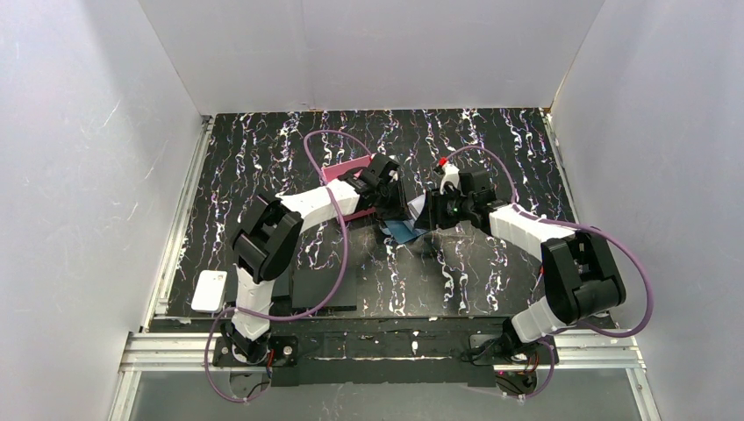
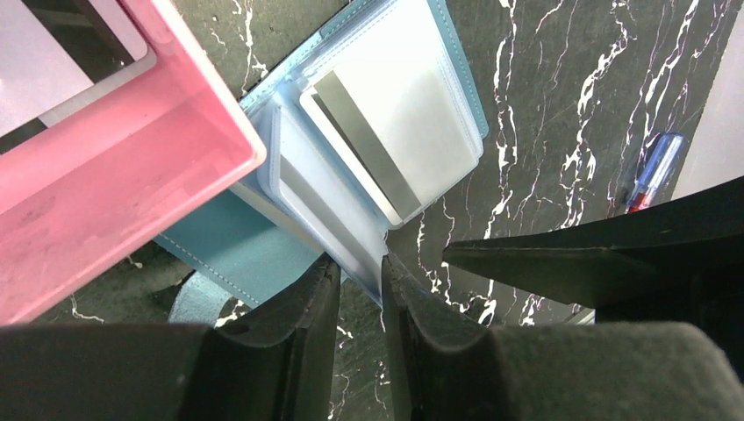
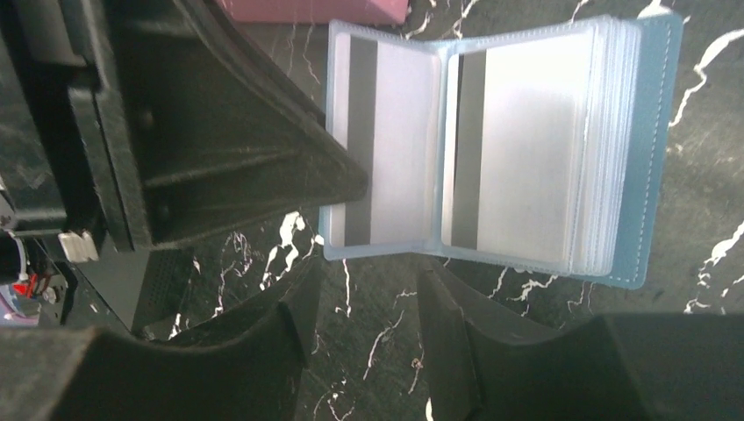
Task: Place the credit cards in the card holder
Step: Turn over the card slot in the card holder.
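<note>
The card holder, a pink open-topped box [image 2: 132, 167], stands left of centre [image 1: 346, 168]; a pale card [image 2: 53, 83] seems to lie in its far part. Beside it a blue hinged case [image 3: 654, 149] lies open [image 1: 405, 230]. Its clear sleeves hold credit cards with dark stripes [image 3: 390, 140] [image 3: 518, 149] [image 2: 386, 132]. My left gripper [image 2: 360, 267] is narrowly open, with a sleeve's edge between its tips. My right gripper [image 3: 368, 281] stands open just short of the case's near edge, with nothing between its fingers. In the top view the grippers meet over the case.
A blue and red pen [image 2: 654, 171] lies on the marbled black mat beyond the case. A flat black pad [image 1: 311, 285] sits near the front. A small white card-like thing [image 1: 209, 289] rests just inside the mat's left edge. White walls enclose the table.
</note>
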